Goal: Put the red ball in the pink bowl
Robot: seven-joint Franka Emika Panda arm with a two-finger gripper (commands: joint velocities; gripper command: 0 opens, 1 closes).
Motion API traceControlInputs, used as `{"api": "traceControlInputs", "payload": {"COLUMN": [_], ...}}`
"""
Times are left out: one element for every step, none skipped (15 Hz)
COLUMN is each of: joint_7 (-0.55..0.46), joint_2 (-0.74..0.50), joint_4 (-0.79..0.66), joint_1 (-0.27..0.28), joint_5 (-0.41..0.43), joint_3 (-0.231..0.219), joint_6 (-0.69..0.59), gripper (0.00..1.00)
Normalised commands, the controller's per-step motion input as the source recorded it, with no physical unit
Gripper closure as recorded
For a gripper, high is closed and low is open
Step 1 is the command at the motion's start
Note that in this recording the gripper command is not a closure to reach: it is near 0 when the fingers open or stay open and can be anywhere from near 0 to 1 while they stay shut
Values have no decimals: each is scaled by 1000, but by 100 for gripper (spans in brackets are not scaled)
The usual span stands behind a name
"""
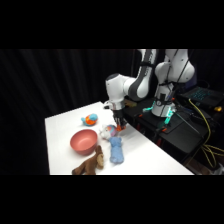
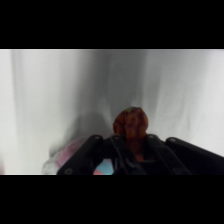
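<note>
The pink bowl point(image 1: 84, 141) sits on the worktop point(image 1: 145, 157). A round toy point(image 1: 90, 119) lies at its 12 o'clock, a plush toy point(image 1: 116, 149) at its 3 o'clock, and a stuffed animal point(image 1: 91, 163) at its 6 o'clock. The red ball point(image 2: 131, 125) sits between the jaws of the gripper point(image 1: 120, 129), at the bowl's 2 o'clock.

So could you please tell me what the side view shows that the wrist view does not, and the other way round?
Only the side view shows the pink bowl, the orange-and-blue toy, the blue plush toy, the brown plush toy and the arm's base. Only the wrist view shows, close up, the red ball sitting between the gripper's black linkage. Both show the gripper low over the white table, with the ball at its tip.
</note>
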Motion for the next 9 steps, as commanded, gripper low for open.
{"api": "traceControlInputs", "payload": {"joint_7": [255,207,197,203,152,113,86,49,19], "joint_2": [-313,-141,-1,152,271,349,449,502,568], "joint_4": [241,390,470,590,669,701,767,774,814], "joint_1": [187,180,177,176,161,144,127,106,80], "joint_5": [-365,-309,-290,-290,-240,-207,-184,-159,-135], "joint_3": [-189,-145,-120,-101,-86,-79,-80,-83,-91], "joint_6": [-459,-481,-441,-425,-409,-377,-359,-326,-318], "gripper": [32,32,32,32,32,32,32,32,32]}}
